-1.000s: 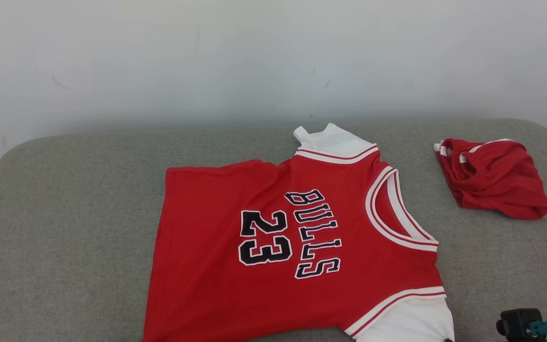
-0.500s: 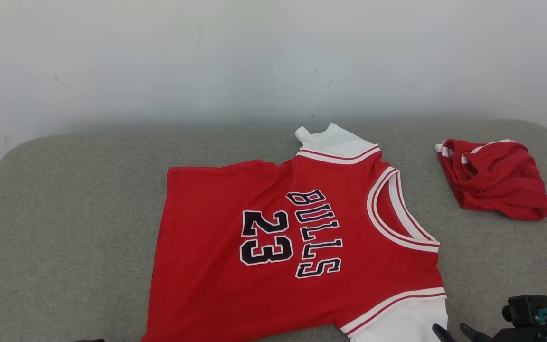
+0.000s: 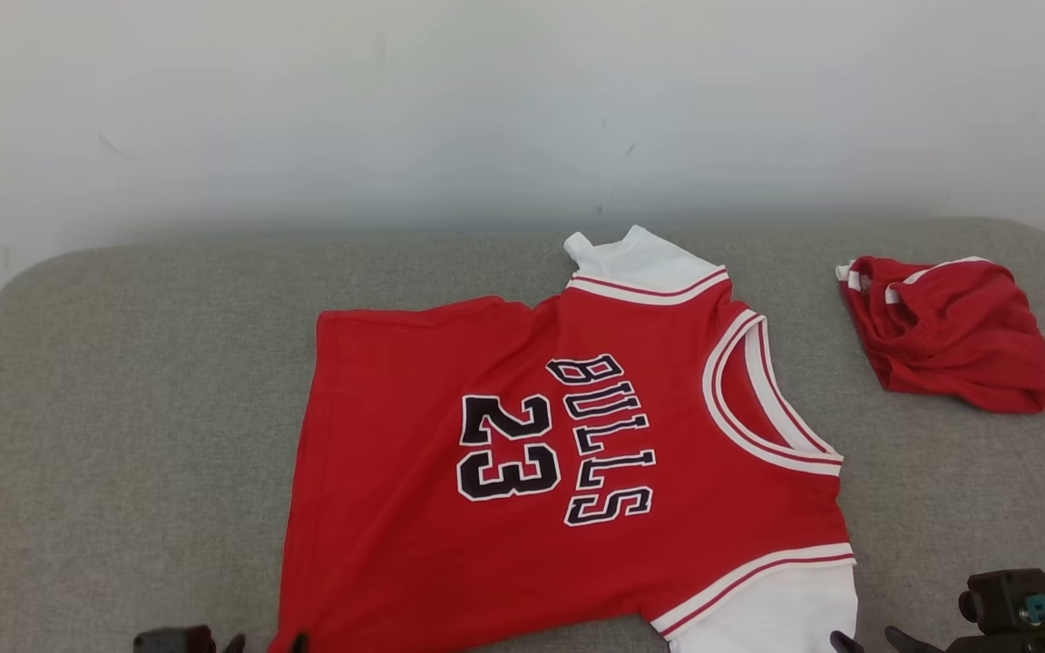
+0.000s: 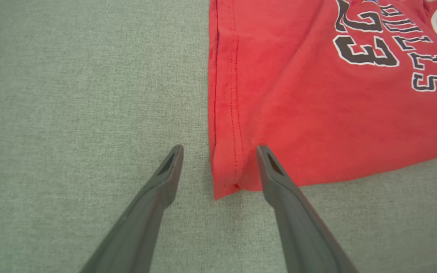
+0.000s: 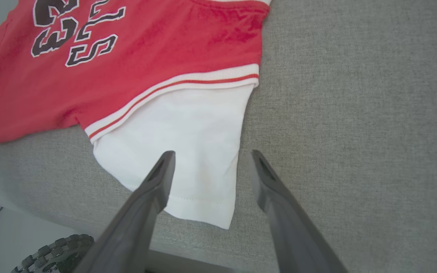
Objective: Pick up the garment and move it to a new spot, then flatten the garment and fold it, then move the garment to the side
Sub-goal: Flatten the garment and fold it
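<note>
Jersey [image 3: 395, 544] flat on grey pad [image 3: 123, 408]; L hand [image 4: 219, 148], R hand [image 5: 211, 152] open (over its near edge).

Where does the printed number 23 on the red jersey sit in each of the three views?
Head view: the 23 lies just below centre, on the spread jersey.
Left wrist view: upper right, with its top cut off by the picture's edge.
Right wrist view: upper left corner, partly cut off.
Shared landmark: the BULLS lettering runs right beside the number in all three views.
</note>
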